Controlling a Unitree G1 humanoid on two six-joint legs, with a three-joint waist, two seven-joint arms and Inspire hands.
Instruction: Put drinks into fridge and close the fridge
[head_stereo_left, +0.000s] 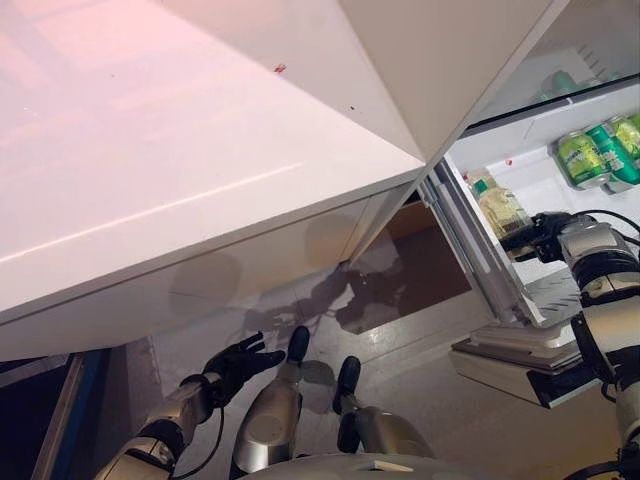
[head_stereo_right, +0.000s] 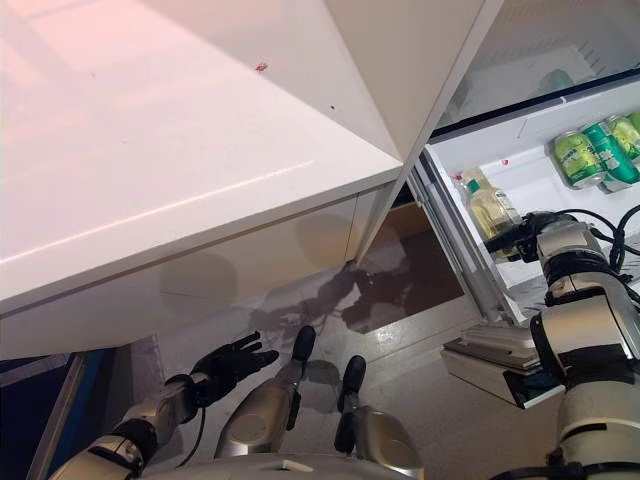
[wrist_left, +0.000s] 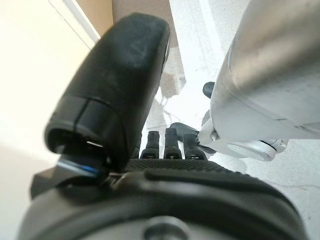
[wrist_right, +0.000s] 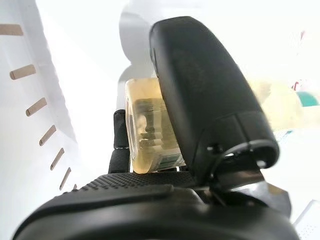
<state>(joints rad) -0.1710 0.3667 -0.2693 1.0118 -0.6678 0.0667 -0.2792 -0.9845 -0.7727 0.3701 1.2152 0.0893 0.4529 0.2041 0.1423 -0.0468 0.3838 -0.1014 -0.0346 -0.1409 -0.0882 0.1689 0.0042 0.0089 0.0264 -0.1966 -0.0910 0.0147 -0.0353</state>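
Note:
The white fridge stands open at the right. My right hand reaches inside and is opening around a pale yellow bottle with a green cap; in the right wrist view the bottle sits between the thumb and fingers. Green cans lie deeper in the white fridge drawer. My left hand hangs low over the floor with its fingers spread, holding nothing; its fingers look straight in the left wrist view.
A white counter spans the upper left of the eye views. The front of the open fridge drawer juts out at the lower right. A brown board lies on the pale floor below the fridge.

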